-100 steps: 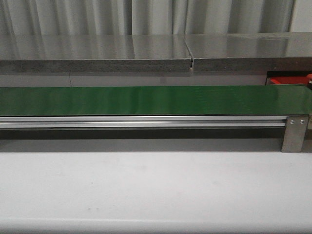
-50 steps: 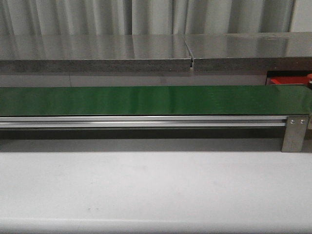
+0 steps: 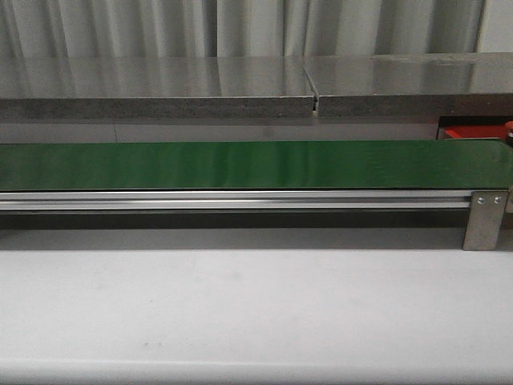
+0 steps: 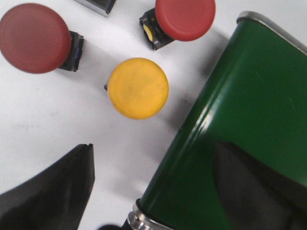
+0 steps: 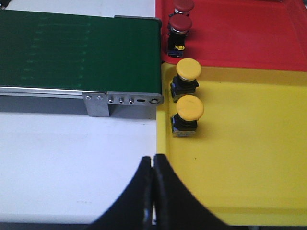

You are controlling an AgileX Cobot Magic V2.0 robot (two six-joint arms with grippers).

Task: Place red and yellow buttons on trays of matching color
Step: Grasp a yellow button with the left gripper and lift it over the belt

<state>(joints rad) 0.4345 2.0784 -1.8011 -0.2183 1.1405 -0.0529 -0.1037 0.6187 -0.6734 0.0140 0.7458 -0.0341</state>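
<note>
From the front camera I see only the green belt (image 3: 256,164) running across the far side of the white desk (image 3: 256,313), with its silver rail (image 3: 232,200) below it and a metal bracket (image 3: 485,218) at its right end. A bit of red (image 3: 473,132) shows past the belt's right end. Neither arm appears in this view.

My left wrist camera looks straight down at the belt's rounded end, where three buttons sit on the white desk. A yellow button (image 4: 138,88) is nearest the belt's edge but apart from it. One red button (image 4: 185,18) lies just beside the belt's end, upright with its black base showing, and a darker red button (image 4: 35,38) lies farther out. None of the three touch. One dark finger (image 4: 53,191) of the left tool (image 4: 144,201) is over the desk and the other hangs over the belt, so the tool is spread wide with nothing between the fingers.

My right wrist camera shows the belt's other end with the two trays butted against it. The red tray (image 5: 240,33) carries two red buttons (image 5: 180,24) at its edge nearest the belt. The yellow tray (image 5: 240,153) carries two yellow buttons (image 5: 186,98), also along its belt-side edge, one behind the other and upright. The right tool (image 5: 153,191) hovers over the seam between the desk and the yellow tray, its fingers pressed together and holding nothing.
</note>
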